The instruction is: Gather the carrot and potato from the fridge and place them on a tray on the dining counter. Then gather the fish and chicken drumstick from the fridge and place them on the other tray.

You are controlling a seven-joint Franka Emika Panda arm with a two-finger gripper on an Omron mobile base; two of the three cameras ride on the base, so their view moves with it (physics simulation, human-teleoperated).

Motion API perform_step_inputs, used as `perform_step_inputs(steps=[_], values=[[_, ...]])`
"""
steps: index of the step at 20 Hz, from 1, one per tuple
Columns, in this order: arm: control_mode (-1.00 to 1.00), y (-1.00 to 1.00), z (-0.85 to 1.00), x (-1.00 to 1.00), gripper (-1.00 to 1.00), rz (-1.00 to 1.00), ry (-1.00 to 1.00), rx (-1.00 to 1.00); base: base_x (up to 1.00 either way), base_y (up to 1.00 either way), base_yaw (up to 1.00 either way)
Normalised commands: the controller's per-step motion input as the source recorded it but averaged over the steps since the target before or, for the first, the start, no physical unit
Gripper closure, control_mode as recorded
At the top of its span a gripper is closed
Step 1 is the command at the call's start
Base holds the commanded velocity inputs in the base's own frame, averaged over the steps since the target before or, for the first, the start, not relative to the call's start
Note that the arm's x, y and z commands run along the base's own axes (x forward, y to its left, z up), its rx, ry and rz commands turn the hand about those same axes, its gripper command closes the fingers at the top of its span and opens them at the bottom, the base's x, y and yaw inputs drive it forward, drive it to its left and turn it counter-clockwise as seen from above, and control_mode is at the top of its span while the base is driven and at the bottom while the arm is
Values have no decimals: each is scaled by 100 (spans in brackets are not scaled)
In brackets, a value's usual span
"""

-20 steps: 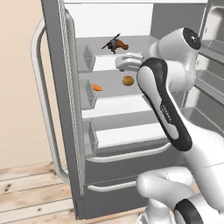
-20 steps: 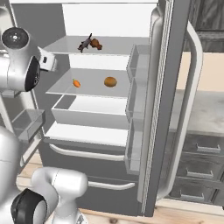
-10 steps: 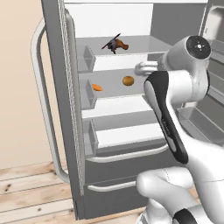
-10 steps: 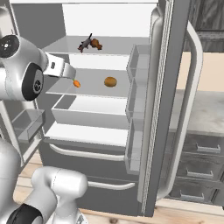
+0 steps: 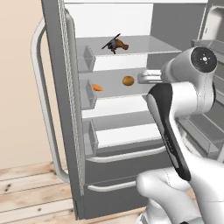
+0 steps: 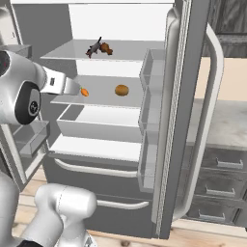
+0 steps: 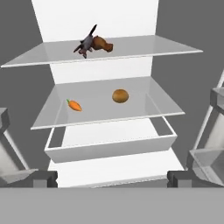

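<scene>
orange carrot (image 7: 74,105) and brown potato (image 7: 120,96) lie apart on the middle glass shelf (image 7: 144,111) of the open fridge (image 5: 65,131).
the small tapered carrot sits left of the rounded potato in the hand view; one shelf up, the dark fish (image 7: 86,44) touches the brown chicken drumstick (image 7: 103,43). the gripper (image 7: 112,178), jaws spread wide and holding nothing, faces the shelves from outside.

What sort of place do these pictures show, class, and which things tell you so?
Most likely a home kitchen: an open fridge with a carrot and potato on one shelf, and drawer cabinets under a counter beside it.
</scene>
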Motion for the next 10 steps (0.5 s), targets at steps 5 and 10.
perform_step_inputs(steps=[5, 10], values=[[100, 1, 0, 14, -100, -1, 0, 0, 28, 1, 0], [100, 0, 0, 0, -100, 0, 0, 0, 44, 0, 0]])
